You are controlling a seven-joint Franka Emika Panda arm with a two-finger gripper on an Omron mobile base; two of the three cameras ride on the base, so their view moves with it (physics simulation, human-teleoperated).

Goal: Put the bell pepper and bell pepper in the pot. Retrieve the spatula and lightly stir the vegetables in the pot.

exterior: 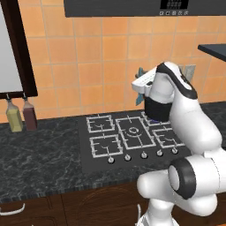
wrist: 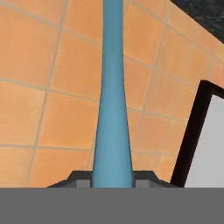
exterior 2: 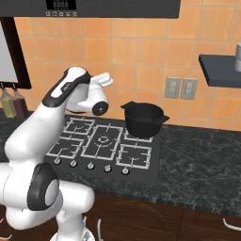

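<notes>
Nearest you, the hand view shows your claw (wrist: 112,183) clamped on the light-blue spatula (wrist: 112,100), its dark fingertips pressed against both sides of the shaft, which runs crosswise to the claw's own axis, in front of the orange tiled wall (wrist: 48,109). In the right base view the hand is raised above the back left part of the stove (exterior 2: 106,143), pointing toward the wall, so the spatula's long axis stands roughly upright, not level. The black pot (exterior 2: 142,119) stands on the back right burner, to the right of the claw and lower, well apart from it. I judge the coming move needs you to swing right over the pot and lower the spatula down into it. The bell peppers cannot be made out; the pot's inside reads only dark.
</notes>
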